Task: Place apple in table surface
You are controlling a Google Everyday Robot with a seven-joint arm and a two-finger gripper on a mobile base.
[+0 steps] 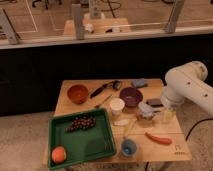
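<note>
Currently the apple rests in the near left corner of the green tray, well apart from the claw. The claw hangs wide over the right side of the worktop, holding nothing discernible. Being round, the apple offers no preferred axis. The white arm hides the claw's upper part.

The gripper, high over the tabletop's right side, is a blurred pale shape; the right edge crops the arm
</note>
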